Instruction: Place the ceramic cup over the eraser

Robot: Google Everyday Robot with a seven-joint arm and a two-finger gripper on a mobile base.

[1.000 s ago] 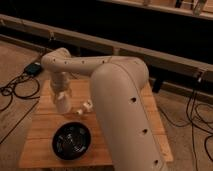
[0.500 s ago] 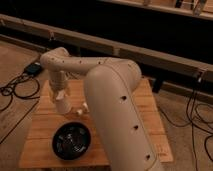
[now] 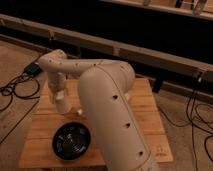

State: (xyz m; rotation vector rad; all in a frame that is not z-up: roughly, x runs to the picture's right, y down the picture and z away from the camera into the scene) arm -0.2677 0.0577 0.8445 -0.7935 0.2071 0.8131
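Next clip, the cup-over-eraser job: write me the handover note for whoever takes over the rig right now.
Gripper: open, low over the left part of the table, just behind the bowl; the cup is between its fingers.
Cup and eraser: the cup is in the gripper; the eraser looks to be the small white item on the table just right of it.
Done: the cup is in the gripper; no cup is seen set over the eraser.
Left: set the cup over the eraser, let go.
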